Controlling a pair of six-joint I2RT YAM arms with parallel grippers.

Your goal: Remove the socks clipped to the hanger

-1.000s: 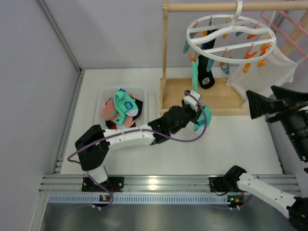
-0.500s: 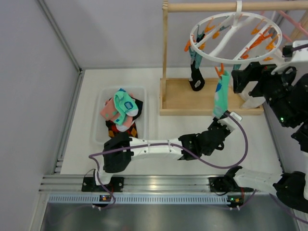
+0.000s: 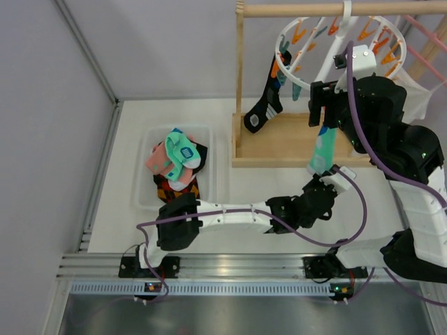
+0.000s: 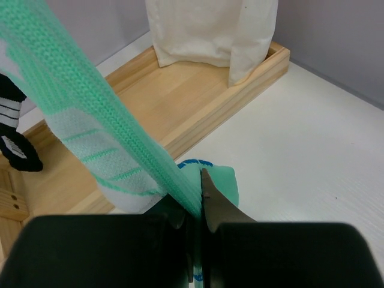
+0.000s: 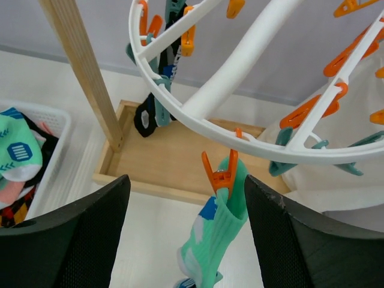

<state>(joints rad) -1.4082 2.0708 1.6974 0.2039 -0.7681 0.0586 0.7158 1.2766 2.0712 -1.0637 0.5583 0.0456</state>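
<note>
A mint-teal sock [image 3: 323, 150] hangs from an orange peg [image 5: 221, 174] on the round white hanger [image 3: 281, 63]. My left gripper [image 3: 323, 180] is shut on the sock's lower end, just in front of the wooden stand's base; in the left wrist view the sock [image 4: 90, 108] runs up and to the left, out of the gripper [image 4: 195, 186]. My right gripper [image 3: 323, 115] is open, raised under the ring [image 5: 180, 114], its fingers on either side of that peg and the sock's cuff [image 5: 225, 234] without touching them. A black sock [image 3: 260, 112] hangs clipped at the ring's left side.
A white basket [image 3: 202, 128] at the left holds several loose socks. The wooden rail stand [image 3: 279, 143] bears the hanger. A white cloth [image 3: 419, 105] and a pink hanger [image 3: 419, 38] hang at the right. Several empty orange and teal pegs dangle from the ring.
My right arm rose from the right to the hanger and set its open jaws around the orange peg. The ring turned and the black sock swung left. My left gripper kept its hold.
</note>
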